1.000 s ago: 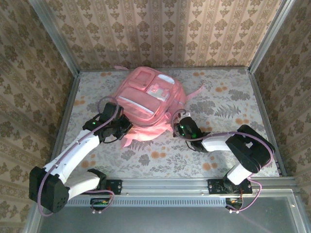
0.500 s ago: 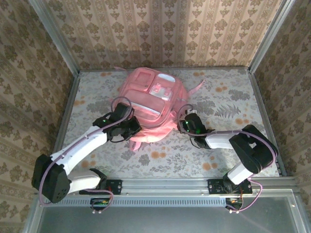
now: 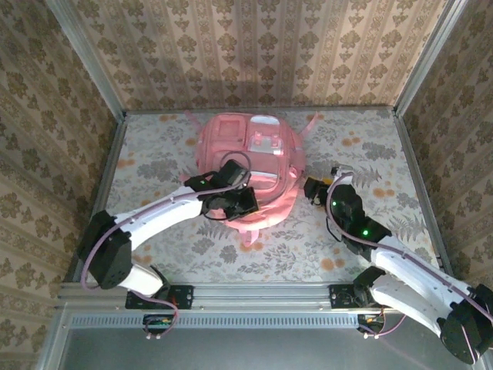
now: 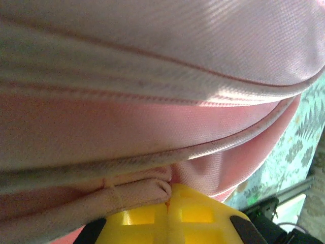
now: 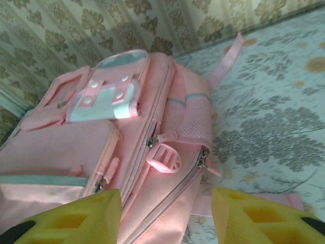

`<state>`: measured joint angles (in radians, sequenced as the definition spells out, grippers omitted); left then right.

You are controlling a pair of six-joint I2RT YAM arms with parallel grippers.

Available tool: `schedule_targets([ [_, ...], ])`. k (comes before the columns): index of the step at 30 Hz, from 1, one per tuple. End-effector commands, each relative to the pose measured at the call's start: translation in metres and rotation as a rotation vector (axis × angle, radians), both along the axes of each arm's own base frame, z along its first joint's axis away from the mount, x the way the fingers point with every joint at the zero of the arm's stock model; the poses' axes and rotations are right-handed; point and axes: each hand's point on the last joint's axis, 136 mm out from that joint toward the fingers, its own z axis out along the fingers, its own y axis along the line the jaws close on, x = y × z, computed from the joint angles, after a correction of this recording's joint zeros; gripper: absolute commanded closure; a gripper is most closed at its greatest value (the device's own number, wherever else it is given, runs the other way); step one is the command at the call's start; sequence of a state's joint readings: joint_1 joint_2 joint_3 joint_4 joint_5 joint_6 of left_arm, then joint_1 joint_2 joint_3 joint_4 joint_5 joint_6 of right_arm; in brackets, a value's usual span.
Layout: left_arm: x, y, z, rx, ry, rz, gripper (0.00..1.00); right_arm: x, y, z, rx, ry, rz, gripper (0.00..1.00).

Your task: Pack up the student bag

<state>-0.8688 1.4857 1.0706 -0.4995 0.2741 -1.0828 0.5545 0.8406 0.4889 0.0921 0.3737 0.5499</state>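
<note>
The student bag (image 3: pixel 250 154), a large pink backpack with lighter front pockets, lies at the middle back of the table. My left gripper (image 3: pixel 240 203) is at the bag's near edge, shut on a fold of its pink fabric (image 4: pixel 137 195); the yellow fingers (image 4: pixel 203 216) meet with the fold pinched at their tips. My right gripper (image 3: pixel 314 189) stands open just right of the bag, apart from it. In the right wrist view its yellow fingers (image 5: pixel 76 218) frame the bag's side (image 5: pixel 167 203), with zip pulls (image 5: pixel 163 137) and a pink buckle (image 5: pixel 165 158) ahead of them.
The floral table cloth (image 3: pixel 370 223) is bare to the right and front of the bag. A pink strap (image 3: pixel 312 127) trails from the bag's back right. Patterned walls in a metal frame (image 3: pixel 108 177) close in three sides.
My left gripper has swept right, still shut, dragging the bag's near end right and slightly forward. My right gripper has opened, let go and drawn back to the right.
</note>
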Motion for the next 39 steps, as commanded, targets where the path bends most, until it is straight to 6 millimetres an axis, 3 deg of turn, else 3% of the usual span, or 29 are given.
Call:
schedule_targets([
  [1,-0.033,-0.037,0.021,-0.129,0.041,-0.183,1.00,-0.005,-0.017,-0.005,-0.095,0.040,-0.052,0.48],
  [8,-0.048,-0.046,0.027,-0.143,0.046,-0.246,1.00,-0.008,-0.018,-0.004,-0.099,0.028,-0.047,0.48],
  [9,-0.052,-0.050,0.029,-0.155,0.043,-0.291,0.96,-0.008,-0.018,-0.003,-0.103,0.026,-0.045,0.42],
  [14,-0.055,-0.047,0.045,-0.167,-0.022,-0.394,0.53,-0.008,-0.018,0.015,-0.130,0.006,-0.030,0.09],
  [15,-0.052,-0.043,0.050,-0.160,-0.051,-0.401,0.36,-0.008,-0.017,0.021,-0.135,-0.005,-0.017,0.00],
  [16,-0.049,-0.038,0.057,-0.141,-0.096,-0.420,0.02,-0.009,-0.013,0.027,-0.146,-0.019,0.009,0.00],
  [19,-0.036,-0.024,0.087,-0.111,-0.263,-0.461,0.00,-0.011,0.001,0.047,-0.165,-0.073,0.109,0.00],
  [21,-0.022,-0.020,0.116,-0.194,-0.392,-0.468,0.00,-0.009,0.008,0.058,-0.186,-0.083,0.145,0.00],
  [24,0.025,0.021,0.152,-0.212,-0.573,-0.304,0.00,-0.002,0.014,0.070,-0.223,-0.094,0.168,0.00],
  [27,0.080,0.098,0.168,0.034,-0.838,-0.049,0.00,0.011,0.002,0.081,-0.260,-0.129,0.066,0.00],
  [30,0.118,0.161,0.173,0.320,-1.157,0.111,0.00,0.025,-0.009,0.090,-0.250,-0.167,-0.043,0.00],
  [32,0.130,0.174,0.181,0.308,-1.350,0.198,0.00,0.036,0.002,0.095,-0.268,-0.225,-0.011,0.00],
  [33,0.132,0.172,0.179,0.283,-1.450,0.151,0.00,0.042,0.005,0.095,-0.282,-0.241,-0.010,0.00],
  [35,0.148,0.190,0.160,0.385,-1.476,0.109,0.00,0.054,0.006,0.094,-0.311,-0.248,-0.027,0.00],
  [37,0.170,0.225,0.124,0.550,-1.330,0.077,0.00,0.066,0.011,0.089,-0.355,-0.254,0.000,0.00],
  [39,0.182,0.276,0.096,0.633,-1.183,0.228,0.00,0.074,0.007,0.081,-0.394,-0.257,-0.006,0.00],
])
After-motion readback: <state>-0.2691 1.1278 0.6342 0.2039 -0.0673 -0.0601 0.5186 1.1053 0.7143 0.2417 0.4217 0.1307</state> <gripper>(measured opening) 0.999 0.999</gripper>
